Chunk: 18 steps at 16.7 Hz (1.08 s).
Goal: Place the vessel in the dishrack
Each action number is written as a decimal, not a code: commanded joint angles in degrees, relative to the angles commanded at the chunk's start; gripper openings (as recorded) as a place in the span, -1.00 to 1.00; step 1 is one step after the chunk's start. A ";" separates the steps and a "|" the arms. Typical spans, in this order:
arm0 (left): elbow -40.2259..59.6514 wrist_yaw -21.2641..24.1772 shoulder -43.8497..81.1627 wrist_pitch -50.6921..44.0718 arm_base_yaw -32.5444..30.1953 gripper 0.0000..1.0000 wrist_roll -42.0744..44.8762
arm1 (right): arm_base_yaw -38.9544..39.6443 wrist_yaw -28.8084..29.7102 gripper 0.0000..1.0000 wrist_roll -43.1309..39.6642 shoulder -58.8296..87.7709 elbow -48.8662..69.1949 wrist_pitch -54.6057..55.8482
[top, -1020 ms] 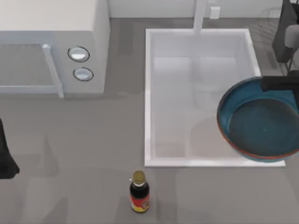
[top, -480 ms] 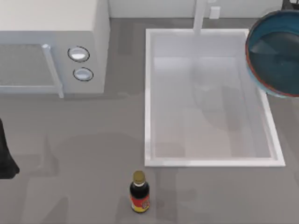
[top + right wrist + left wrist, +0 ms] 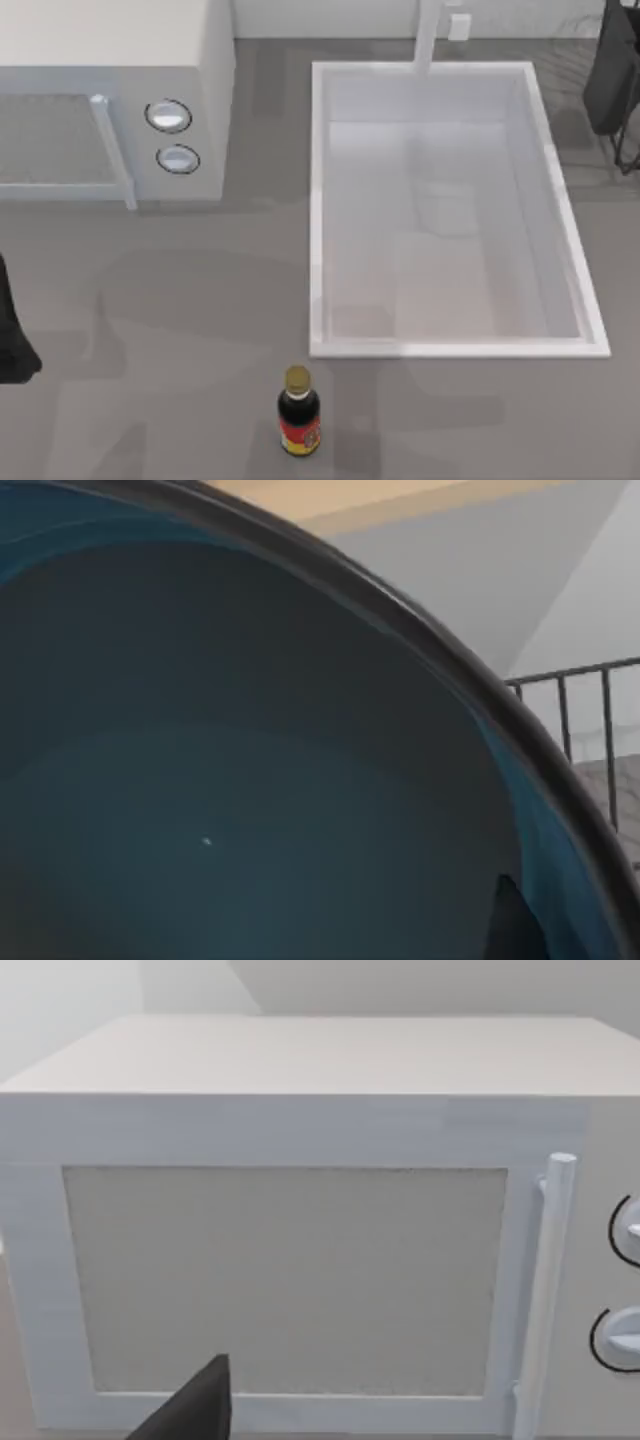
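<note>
Gone from over the sink [image 3: 318, 200], the vessel [image 3: 250, 780] now looms against my right wrist camera, dishrack [image 3: 590, 730] wires just beyond its rim; grip state unclear.

You had the top camera looking down at a slant on the grey table [image 3: 180, 300], taking in the microwave [image 3: 110, 90] and sink [image 3: 445, 340]. Your left wrist camera faced the microwave's door [image 3: 285, 1280] squarely, close in, sharing that appliance with the overhead. Your right wrist camera sat almost against the vessel [image 3: 250, 780], with the dishrack [image 3: 585, 705] behind its rim.
</note>
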 joint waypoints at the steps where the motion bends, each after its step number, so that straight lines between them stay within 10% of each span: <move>1: 0.00 0.00 0.00 0.00 0.00 1.00 0.00 | -3.30 -2.01 -1.00 -1.37 -1.86 -1.36 4.23; 7: 0.00 0.00 0.00 0.00 0.00 1.00 0.00 | -14.74 -9.23 -1.00 -5.98 -8.90 -5.97 17.03; 18: 0.00 0.00 0.00 0.00 0.00 1.00 0.00 | -11.61 -3.82 -1.00 -5.96 3.67 -7.14 29.98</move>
